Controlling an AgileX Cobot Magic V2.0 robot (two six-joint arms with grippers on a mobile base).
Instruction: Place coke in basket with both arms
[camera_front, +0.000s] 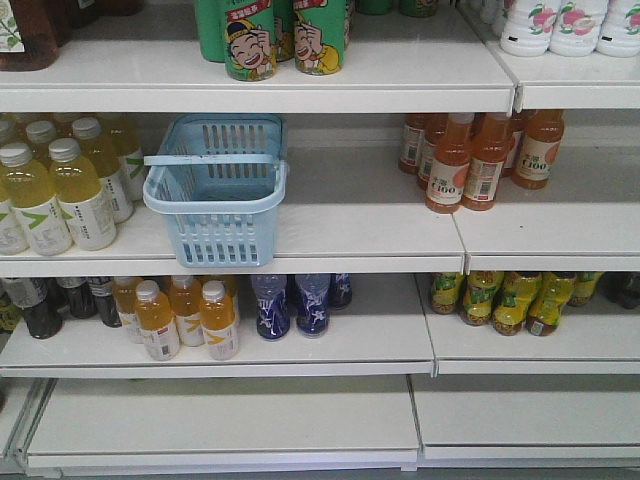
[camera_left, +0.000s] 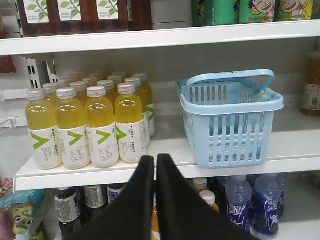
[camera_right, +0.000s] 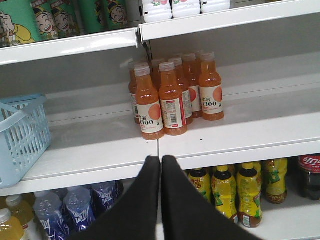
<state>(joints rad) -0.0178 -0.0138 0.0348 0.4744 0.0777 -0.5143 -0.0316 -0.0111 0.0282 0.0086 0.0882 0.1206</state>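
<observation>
The pale blue basket (camera_front: 214, 232) stands on the middle shelf with its flat handle lying across the top; it looks empty. In the left wrist view the basket (camera_left: 230, 135) is ahead and to the right of my left gripper (camera_left: 155, 158), which is shut with nothing between its black fingers. The right wrist view catches the basket (camera_right: 20, 135) at the far left, and my right gripper (camera_right: 161, 159) is shut and empty below the shelf edge. The coke is at the far right of the right wrist view. Neither gripper shows in the front view.
Yellow drink bottles (camera_left: 95, 127) stand left of the basket, orange juice bottles (camera_right: 172, 95) to its right. Green cans (camera_front: 275, 40) stand in the middle of the top shelf. Blue water bottles (camera_front: 290, 305), yellow tea bottles (camera_right: 247, 192) and a dark cola bottle (camera_right: 310, 177) sit below.
</observation>
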